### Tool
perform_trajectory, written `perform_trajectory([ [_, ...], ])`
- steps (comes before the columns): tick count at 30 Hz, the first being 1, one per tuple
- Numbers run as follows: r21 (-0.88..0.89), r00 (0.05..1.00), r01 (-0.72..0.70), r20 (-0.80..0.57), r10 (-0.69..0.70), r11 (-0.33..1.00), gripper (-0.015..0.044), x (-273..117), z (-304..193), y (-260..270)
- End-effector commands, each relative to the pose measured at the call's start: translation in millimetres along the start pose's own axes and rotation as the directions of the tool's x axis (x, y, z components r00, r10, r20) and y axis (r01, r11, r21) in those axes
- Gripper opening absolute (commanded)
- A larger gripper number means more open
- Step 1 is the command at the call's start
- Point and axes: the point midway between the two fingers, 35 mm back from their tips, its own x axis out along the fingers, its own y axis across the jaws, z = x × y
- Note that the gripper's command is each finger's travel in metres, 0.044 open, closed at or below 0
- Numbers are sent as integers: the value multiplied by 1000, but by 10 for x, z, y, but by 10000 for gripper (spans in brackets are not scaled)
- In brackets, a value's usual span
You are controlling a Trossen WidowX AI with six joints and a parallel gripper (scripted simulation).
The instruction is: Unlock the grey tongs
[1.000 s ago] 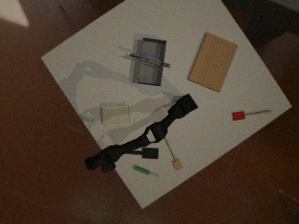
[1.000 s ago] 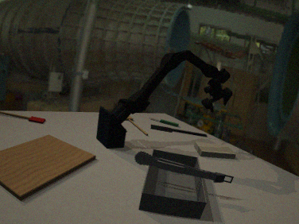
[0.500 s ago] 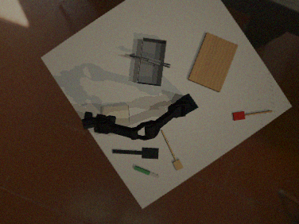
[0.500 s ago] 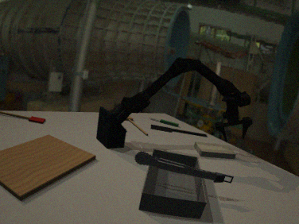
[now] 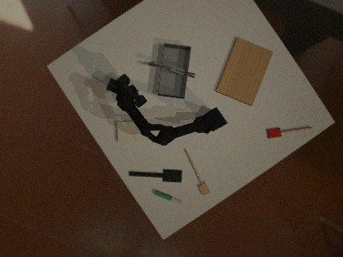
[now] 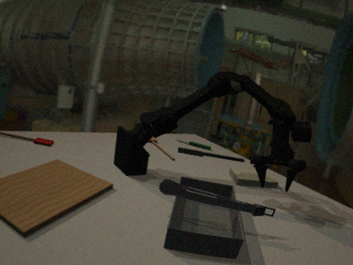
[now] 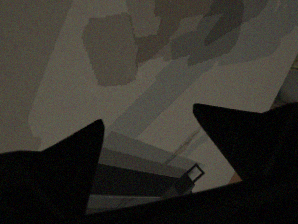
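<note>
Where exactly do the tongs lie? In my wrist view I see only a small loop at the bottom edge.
Observer: The tongs lie across the roasting tin, with both ends past its rims.
Operator: Are the jaws above them?
Observer: No. The jaws are beside the tin, beyond the loop end, open and empty.
Operator: And where is the wooden board?
Observer: The wooden board lies on the tin's other side, away from the jaws.

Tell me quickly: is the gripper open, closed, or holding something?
Gripper: open, holding nothing; the tongs lie across the roasting tin.
</note>
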Motion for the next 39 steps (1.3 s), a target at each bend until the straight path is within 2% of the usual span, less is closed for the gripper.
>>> perform_trajectory([
  [1, 221, 998, -31, -39, 41, 975, 440, -1, -651, -93],
  [6, 455, 994, -30, -80, 74, 890, 440, -33, -1428, -111],
  [12, 546, 992, -52, -71, 108, 836, 440, -33, -1731, -40],
  [20, 805, 968, -197, 71, 239, 560, 440, -117, -2615, 424],
  [39, 820, 966, -210, 89, 243, 532, 440, -60, -2603, 468],
])
